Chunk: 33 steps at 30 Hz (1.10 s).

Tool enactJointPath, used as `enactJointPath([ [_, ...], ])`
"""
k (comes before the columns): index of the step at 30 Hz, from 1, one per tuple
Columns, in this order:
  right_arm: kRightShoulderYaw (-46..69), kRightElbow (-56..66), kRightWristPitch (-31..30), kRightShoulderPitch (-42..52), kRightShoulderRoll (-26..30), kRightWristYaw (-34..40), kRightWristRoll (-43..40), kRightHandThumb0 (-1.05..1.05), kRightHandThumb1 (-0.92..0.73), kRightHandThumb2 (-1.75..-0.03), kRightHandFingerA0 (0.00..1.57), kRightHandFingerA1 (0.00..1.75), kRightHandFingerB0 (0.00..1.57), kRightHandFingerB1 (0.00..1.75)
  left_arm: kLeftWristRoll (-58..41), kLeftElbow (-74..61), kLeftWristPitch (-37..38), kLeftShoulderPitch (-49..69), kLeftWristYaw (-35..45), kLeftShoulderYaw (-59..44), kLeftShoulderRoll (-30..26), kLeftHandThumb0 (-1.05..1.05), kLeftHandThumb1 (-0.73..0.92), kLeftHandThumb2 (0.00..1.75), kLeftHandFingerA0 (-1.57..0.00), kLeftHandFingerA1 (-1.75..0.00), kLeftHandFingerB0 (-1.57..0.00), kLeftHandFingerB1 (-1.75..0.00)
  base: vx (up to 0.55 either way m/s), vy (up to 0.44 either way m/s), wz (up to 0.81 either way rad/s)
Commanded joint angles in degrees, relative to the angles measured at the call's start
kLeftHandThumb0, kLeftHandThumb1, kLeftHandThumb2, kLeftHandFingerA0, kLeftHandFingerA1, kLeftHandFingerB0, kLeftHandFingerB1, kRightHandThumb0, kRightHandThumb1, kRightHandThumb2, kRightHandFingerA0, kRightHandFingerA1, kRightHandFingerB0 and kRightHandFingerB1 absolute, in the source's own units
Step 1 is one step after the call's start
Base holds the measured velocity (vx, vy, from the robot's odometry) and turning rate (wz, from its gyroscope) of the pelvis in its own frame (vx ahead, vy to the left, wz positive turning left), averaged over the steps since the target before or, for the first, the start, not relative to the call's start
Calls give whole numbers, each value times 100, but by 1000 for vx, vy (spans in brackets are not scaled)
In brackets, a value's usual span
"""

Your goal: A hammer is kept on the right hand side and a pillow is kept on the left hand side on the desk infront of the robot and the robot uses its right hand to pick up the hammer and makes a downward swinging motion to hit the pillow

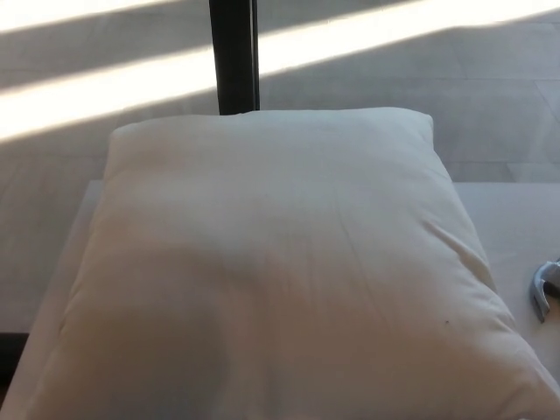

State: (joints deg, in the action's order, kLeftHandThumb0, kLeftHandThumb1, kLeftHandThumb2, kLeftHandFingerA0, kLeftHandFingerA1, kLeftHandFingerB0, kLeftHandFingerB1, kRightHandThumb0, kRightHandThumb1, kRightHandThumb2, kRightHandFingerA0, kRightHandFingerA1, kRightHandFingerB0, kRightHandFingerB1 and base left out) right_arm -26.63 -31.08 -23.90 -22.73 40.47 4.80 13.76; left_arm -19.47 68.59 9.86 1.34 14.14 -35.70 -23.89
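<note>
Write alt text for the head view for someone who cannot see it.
A large white pillow fills most of the frame, lying on a pale desk. At the right edge, a small metal part, probably the hammer head, just enters the picture beside the pillow. Neither robot hand shows; behind lie a sunlit floor and a dark post.

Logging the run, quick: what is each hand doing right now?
Left hand: not in view.
Right hand: not in view; only the hammer's metal head shows at the right edge.
</note>
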Motion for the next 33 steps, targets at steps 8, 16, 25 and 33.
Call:
enactJointPath([
  [8, 1817, 1155, 1179, 775, 588, -1915, -1355, -103, -65, -105, 0, 0, 0, 3, -41, -10, 30, 72, 4, 42, -121, -57, 70, 61, -67, -49, -53, -43, 0, 0, 0],
  [16, 3875, 1323, 1495, 1341, 712, -2679, -2472, -105, -74, -118, 0, 19, 0, 4, -105, -36, -36, 68, 17, -7, -128, -55, 70, 61, -66, -48, -55, -44, 0, 0, 0],
  [25, 7481, 271, 1199, 1135, -2, -434, -3678, -82, -65, -101, 0, 18, 12, 33, -77, -16, -42, 25, -79, -3, -174, -56, 69, 62, -67, -48, -56, -44, 0, 0, 0],
  [33, 8429, -974, 1609, 1181, -375, 168, -4111, -73, -59, -91, 0, 19, 3, 28, -119, 20, -73, 35, -20, -41, -184, -57, 69, 61, -66, -48, -55, -44, 0, 0, 0],
])
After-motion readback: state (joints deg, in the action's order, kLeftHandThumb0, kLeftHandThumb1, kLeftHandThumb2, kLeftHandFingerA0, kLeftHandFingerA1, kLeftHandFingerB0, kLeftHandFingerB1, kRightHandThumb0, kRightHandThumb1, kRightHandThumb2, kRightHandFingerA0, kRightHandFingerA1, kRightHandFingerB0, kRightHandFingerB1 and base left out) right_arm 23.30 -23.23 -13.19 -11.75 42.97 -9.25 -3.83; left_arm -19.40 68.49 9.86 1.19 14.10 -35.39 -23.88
